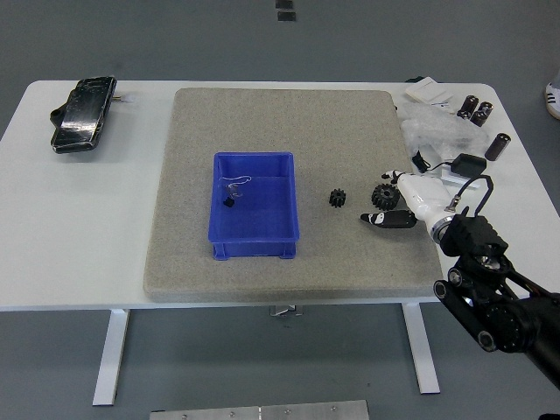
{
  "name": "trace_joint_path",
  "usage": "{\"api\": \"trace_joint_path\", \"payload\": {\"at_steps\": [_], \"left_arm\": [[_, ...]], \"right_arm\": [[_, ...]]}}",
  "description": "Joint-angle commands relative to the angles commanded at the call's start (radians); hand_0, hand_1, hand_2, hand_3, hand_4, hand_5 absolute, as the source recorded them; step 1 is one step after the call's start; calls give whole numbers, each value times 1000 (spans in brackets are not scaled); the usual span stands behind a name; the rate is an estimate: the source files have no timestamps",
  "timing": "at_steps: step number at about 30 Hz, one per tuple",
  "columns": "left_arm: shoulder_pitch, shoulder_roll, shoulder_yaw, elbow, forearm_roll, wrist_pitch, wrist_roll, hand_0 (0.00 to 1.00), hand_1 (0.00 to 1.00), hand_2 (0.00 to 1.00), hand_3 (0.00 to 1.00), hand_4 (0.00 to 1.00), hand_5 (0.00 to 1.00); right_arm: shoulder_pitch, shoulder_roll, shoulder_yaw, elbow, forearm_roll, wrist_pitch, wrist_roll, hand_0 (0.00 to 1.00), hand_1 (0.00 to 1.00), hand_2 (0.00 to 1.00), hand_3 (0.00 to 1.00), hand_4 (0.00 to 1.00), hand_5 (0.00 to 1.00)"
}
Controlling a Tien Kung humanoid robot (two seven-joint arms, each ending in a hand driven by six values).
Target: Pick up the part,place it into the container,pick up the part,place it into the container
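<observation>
A blue container [254, 234] stands on the grey mat [350, 122], left of its middle, with a small black part [229, 202] inside on its floor. A small black gear [339, 198] lies on the mat to the right of the container. A larger black gear [382, 194] lies further right, between the spread fingers of my right hand [390, 198]. The hand is white with black fingertips [385, 219] and comes in from the lower right. Its fingers bracket the larger gear but do not look closed on it. My left arm is out of view.
A black wrapped bundle [83, 114] lies at the table's far left. At the far right lie clear plastic bags [433, 127], black cylinders [500, 146], a white card [426, 90] and a black box with a cable [466, 164]. A shoe [553, 99] shows at the right edge.
</observation>
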Motion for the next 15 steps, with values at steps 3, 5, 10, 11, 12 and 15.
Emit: {"api": "trace_joint_path", "payload": {"at_steps": [3, 5, 10, 11, 12, 15], "left_arm": [[0, 0, 1, 0, -1, 0, 0, 665, 656, 632, 621, 702, 209], [-1, 0, 3, 0, -3, 0, -1, 665, 656, 632, 621, 702, 209], [-2, 0, 4, 0, -4, 0, -2, 665, 656, 632, 621, 702, 210], [-2, 1, 4, 0, -4, 0, -2, 665, 656, 632, 621, 702, 210], [-2, 1, 4, 0, -4, 0, -2, 665, 656, 632, 621, 702, 210], [-3, 1, 6, 0, -6, 0, -3, 665, 656, 632, 621, 702, 210]], "right_arm": [[2, 0, -1, -5, 6, -4, 2, 528, 480, 624, 683, 552, 274], [4, 0, -1, -10, 11, -10, 3, 528, 480, 624, 683, 552, 274], [5, 1, -3, -19, 19, -23, 3, 524, 463, 542, 622, 435, 10], [5, 2, -4, -22, 20, -26, 3, 524, 463, 542, 622, 435, 10], [5, 2, -4, -25, 21, -28, 4, 524, 463, 542, 622, 435, 10], [4, 2, -5, -31, 26, -39, 8, 543, 445, 471, 530, 426, 2]]}}
